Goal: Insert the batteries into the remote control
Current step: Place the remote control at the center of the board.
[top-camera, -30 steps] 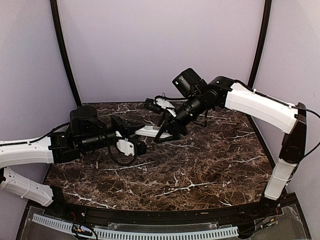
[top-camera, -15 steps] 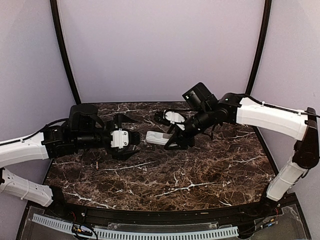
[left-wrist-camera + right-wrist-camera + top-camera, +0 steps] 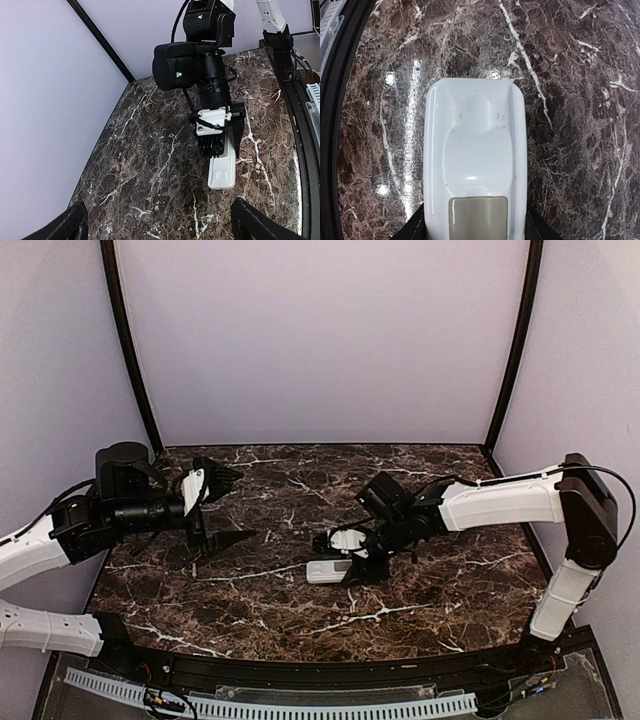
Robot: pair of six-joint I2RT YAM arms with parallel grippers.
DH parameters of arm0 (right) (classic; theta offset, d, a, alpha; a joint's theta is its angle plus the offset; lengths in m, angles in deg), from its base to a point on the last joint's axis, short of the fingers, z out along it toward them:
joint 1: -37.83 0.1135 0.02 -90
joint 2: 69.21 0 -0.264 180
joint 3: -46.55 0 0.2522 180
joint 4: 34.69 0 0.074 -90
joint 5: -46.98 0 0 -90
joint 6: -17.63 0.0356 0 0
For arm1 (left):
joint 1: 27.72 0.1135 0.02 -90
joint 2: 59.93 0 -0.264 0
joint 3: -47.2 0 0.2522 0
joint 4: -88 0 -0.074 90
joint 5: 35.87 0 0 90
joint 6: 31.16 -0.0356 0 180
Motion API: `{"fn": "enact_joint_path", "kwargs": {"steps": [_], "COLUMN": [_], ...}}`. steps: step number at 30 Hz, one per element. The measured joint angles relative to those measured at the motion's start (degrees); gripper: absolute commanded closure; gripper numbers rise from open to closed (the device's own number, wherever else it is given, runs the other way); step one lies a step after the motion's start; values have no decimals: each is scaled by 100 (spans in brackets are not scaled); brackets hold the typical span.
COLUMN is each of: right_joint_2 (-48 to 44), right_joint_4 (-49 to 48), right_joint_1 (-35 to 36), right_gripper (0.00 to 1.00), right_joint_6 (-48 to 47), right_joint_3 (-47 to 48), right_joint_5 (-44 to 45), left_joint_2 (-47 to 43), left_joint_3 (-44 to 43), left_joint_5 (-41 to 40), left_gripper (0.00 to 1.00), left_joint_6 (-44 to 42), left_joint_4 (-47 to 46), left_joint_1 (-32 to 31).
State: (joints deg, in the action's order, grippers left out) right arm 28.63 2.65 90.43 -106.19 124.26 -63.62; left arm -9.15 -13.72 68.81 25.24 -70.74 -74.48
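The remote control point(image 3: 322, 571) is a slim white bar held low over the marble table, back side up. A grey rectangular panel point(image 3: 477, 217) shows in its back, next to the grip. My right gripper point(image 3: 347, 560) is shut on the remote's end, with the dark fingers point(image 3: 536, 229) pressed to both long sides. In the left wrist view the remote point(image 3: 222, 170) sticks out toward me from the right gripper point(image 3: 219, 146). My left gripper point(image 3: 218, 508) stands wide open at the left, well apart from the remote, with nothing between its fingertips point(image 3: 252, 222). No batteries are in view.
The dark marble table point(image 3: 420, 600) has a black raised rim along its near edge point(image 3: 300, 668). Lilac walls close it in at the back and both sides. Black corner posts point(image 3: 130, 350) stand at the back corners.
My left gripper has opened wide and pulled back to the left, away from the remote. My right arm has carried the remote forward and down, close to the table.
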Motion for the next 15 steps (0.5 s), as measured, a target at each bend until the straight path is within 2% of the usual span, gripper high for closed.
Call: {"fn": "enact_joint_path", "kwargs": {"steps": [4,15], "right_joint_2": [385,1038], "right_joint_4": [-107,-90], "right_joint_1": [122,260], "right_gripper": [82,68], "right_joint_6": [-133,72], "right_joint_3": [-35,131], "right_joint_5": [177,595], "left_joint_2": [68,116], "left_joint_3": [79,101], "left_joint_5": [-7,-24], "left_gripper": [1,1], "left_joint_6": [133,177], "left_joint_4": [7,4], "left_joint_1": [15,63]}}
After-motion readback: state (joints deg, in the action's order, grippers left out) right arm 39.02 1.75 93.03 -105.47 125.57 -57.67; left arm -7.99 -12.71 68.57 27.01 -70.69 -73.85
